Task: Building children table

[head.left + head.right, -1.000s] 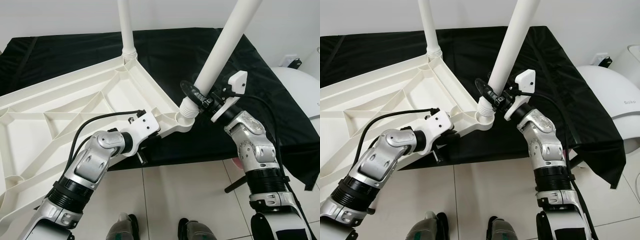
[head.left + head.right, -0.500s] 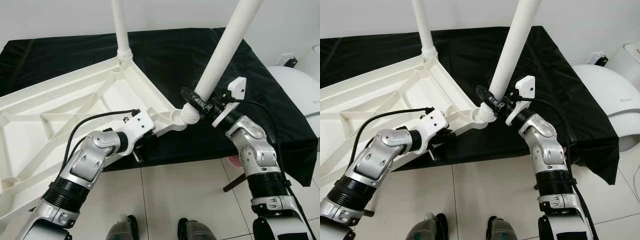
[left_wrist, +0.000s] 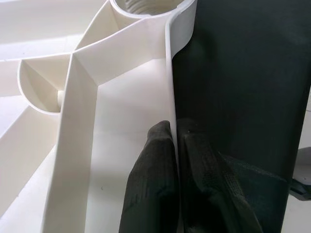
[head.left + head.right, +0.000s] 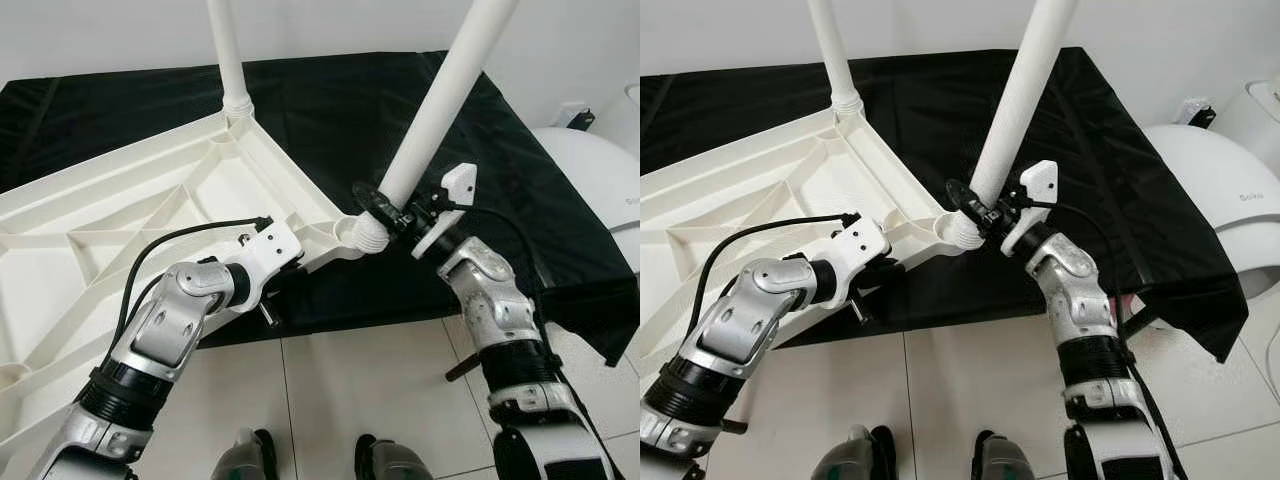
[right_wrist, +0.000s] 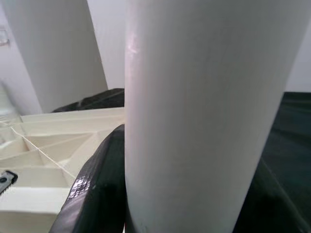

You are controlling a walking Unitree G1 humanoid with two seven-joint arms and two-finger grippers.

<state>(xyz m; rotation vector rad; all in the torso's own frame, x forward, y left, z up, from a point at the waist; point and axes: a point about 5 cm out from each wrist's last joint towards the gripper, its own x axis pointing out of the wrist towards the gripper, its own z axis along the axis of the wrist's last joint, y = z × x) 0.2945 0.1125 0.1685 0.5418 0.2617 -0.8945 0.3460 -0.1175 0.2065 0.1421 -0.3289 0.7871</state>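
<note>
While "Solko"-like lettering [image 4: 1252, 201] blurs, right pincer [image 4: 385, 205] clamps leg [image 4: 440, 100].

Over the last second my right hand [image 4: 385, 207] has lowered the white leg [image 4: 437, 113] it grips, so the leg's ribbed lower end now sits lower and to the right of the corner socket [image 4: 358, 232] of the upturned white tabletop [image 4: 150, 210]. The leg leans a little less steeply than it did. My left hand [image 3: 174, 160], clamped on the tabletop's rim, has drawn that corner slightly toward 10 o'clock. My head has also shifted, sliding the black-draped counter [image 4: 330, 110] and the far leg [image 4: 227, 55] leftward in view.
</note>
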